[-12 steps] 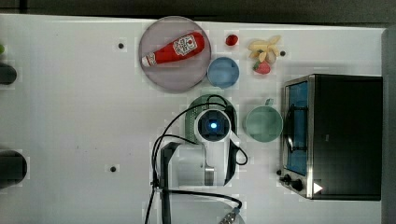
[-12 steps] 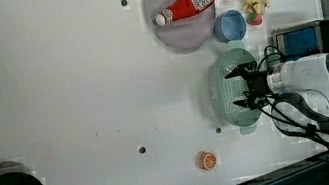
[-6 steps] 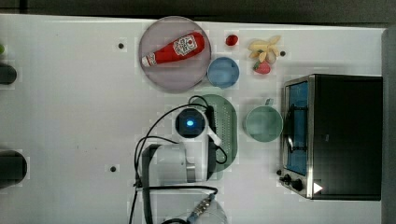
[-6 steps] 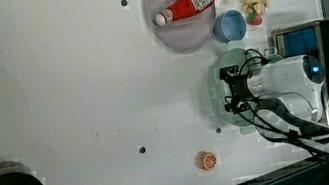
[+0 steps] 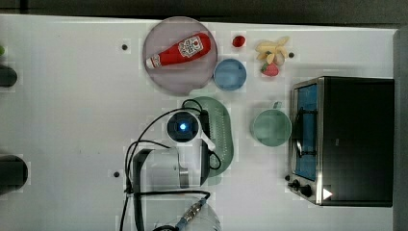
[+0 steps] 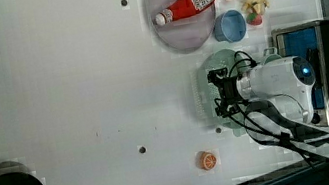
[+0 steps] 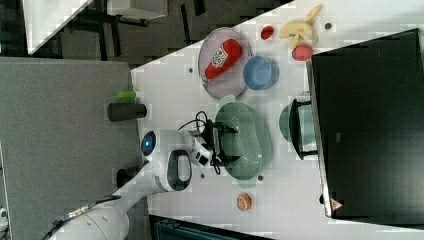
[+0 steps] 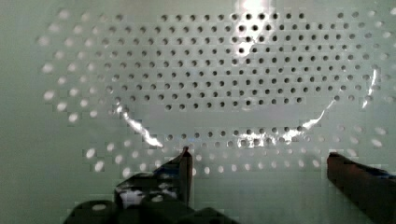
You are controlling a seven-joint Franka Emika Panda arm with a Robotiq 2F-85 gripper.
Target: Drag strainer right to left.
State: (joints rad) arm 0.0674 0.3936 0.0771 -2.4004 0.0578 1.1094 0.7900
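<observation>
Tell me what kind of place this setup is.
Most likely a lab bench staged as a toy kitchen: a white table with a toaster oven, a ketchup bottle on a plate, a mint strainer and toy fruit, worked by a robot arm.

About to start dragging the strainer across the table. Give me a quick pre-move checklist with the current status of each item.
1. Gripper jaws open: ok, both fingers stand wide apart in the wrist view.
2. Gripper over the strainer: ok, the jaws hang above its perforated bottom.
3. Jaws pressed on or hooked to the strainer: cannot tell; contact is not visible.
4. Path toward the top view's left: ok, bare table lies beside the strainer there.
5. Neighbours: the plate with the ketchup bottle sits close to the strainer's end; whether they touch, cannot tell.
6. Green cup: ok, apart from the strainer.
</observation>
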